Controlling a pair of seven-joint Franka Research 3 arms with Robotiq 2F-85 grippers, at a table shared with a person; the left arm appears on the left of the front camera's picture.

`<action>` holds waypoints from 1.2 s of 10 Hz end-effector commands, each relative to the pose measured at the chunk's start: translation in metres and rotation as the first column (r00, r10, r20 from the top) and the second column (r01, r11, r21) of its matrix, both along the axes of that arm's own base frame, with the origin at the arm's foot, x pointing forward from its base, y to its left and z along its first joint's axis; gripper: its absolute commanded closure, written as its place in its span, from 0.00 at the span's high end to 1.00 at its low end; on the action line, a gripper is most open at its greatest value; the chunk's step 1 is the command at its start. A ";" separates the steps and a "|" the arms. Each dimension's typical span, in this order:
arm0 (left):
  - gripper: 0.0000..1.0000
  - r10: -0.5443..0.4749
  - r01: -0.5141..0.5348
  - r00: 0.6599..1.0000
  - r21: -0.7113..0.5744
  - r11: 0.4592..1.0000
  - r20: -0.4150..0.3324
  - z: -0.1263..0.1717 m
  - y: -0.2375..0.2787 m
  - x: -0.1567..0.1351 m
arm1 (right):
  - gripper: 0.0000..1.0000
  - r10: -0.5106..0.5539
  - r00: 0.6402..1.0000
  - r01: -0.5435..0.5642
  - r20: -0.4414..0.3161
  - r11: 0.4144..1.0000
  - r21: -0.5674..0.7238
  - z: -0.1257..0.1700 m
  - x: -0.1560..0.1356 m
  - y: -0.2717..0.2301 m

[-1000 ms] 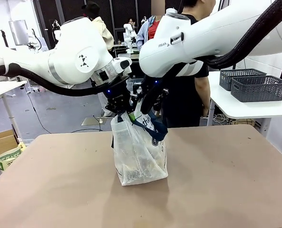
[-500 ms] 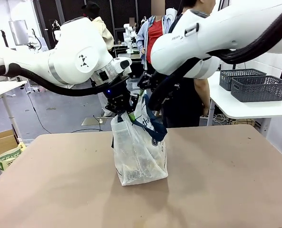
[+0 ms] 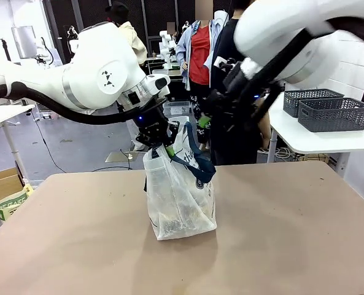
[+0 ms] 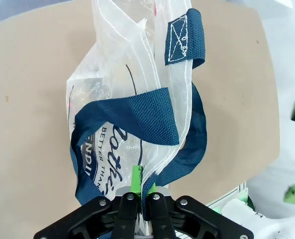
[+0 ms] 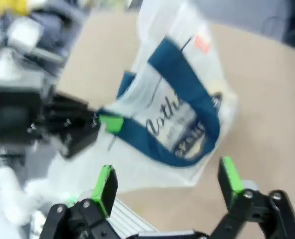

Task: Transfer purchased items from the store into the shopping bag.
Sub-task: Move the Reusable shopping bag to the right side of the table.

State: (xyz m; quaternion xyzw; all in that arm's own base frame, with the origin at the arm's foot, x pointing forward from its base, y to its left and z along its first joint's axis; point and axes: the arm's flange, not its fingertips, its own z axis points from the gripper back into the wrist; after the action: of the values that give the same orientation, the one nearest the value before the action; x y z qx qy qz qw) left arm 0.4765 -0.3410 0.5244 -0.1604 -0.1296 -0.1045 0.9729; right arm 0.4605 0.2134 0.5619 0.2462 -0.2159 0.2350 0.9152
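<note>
the left gripper [image 3: 164, 146] is clamped on a handle of the shopping bag [image 3: 178, 196], holding it upright at the middle of the bench [image 3: 292, 246]. in the left wrist view the fingers [image 4: 136, 178] pinch the navy handle [image 4: 132, 119]. the right gripper [image 3: 201, 123] hangs above and just right of the bag, jaws spread, holding nothing.

Desk [image 3: 304, 246]: tan top, lower half of the frame.
Side table [image 3: 317, 138]: white, right edge of the frame.
Baskets [image 3: 329, 110]: 2, dark grey, slotted, on the side table.
Cardboard box [image 3: 0, 181]: lower left, on the floor.
People [image 3: 200, 55]: standing, upper centre, behind the desk.
</note>
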 end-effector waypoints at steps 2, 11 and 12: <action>0.00 0.004 -0.005 1.000 -0.012 1.000 -0.005 0.001 0.000 0.000 | 1.00 0.241 0.966 -0.225 0.090 0.961 -0.160 -0.012 -0.009 -0.053; 0.00 0.004 -0.005 1.000 -0.012 1.000 -0.005 0.001 0.000 0.000 | 1.00 0.396 0.905 -0.361 0.155 0.908 -0.213 -0.008 -0.010 -0.077; 0.00 0.004 -0.005 1.000 -0.012 1.000 -0.005 0.001 0.000 0.000 | 1.00 0.396 0.905 -0.361 0.155 0.908 -0.213 -0.008 -0.010 -0.077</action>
State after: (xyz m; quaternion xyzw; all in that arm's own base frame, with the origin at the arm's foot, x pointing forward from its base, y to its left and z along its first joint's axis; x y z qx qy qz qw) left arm 0.4764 -0.3411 0.5244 -0.1604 -0.1296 -0.1047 0.9729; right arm 0.4497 0.1359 0.5537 0.1719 -0.2337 0.4589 0.8398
